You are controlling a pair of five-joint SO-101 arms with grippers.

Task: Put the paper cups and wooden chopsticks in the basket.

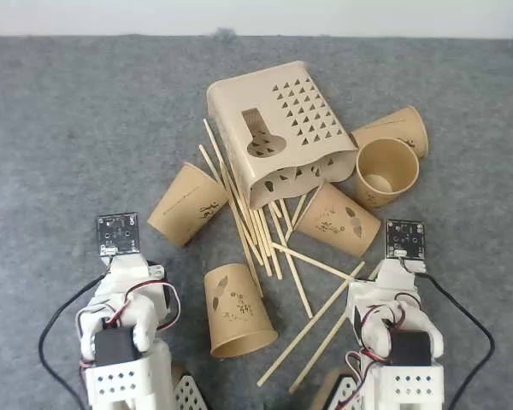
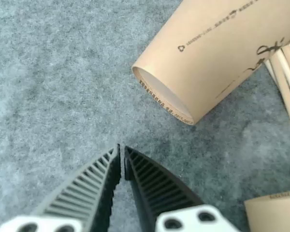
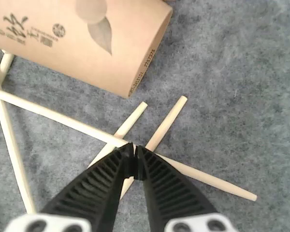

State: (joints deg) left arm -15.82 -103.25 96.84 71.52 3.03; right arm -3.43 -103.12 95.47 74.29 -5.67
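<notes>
The overturned basket (image 1: pixel 282 128) hides the far ends of several chopsticks (image 1: pixel 265 231). An upright cup (image 1: pixel 386 171) covers part of the lying cup (image 1: pixel 400 128) behind it. In the left wrist view the picture's edge cuts off a near cup (image 2: pixel 217 53) and a second cup (image 2: pixel 275 212). In the right wrist view it cuts off a printed cup (image 3: pixel 82 43).

Our left arm (image 1: pixel 124 320) sits folded back at the near side, wrist tipped forward and down. Our left gripper (image 2: pixel 121 149) has its two ribbed black fingers (image 2: pixel 94 188) pressed together, tips meeting. Our right arm (image 1: pixel 393 333) mirrors that pose alongside, and our right gripper (image 3: pixel 134 147) is likewise closed, tips touching, angled downward.
</notes>
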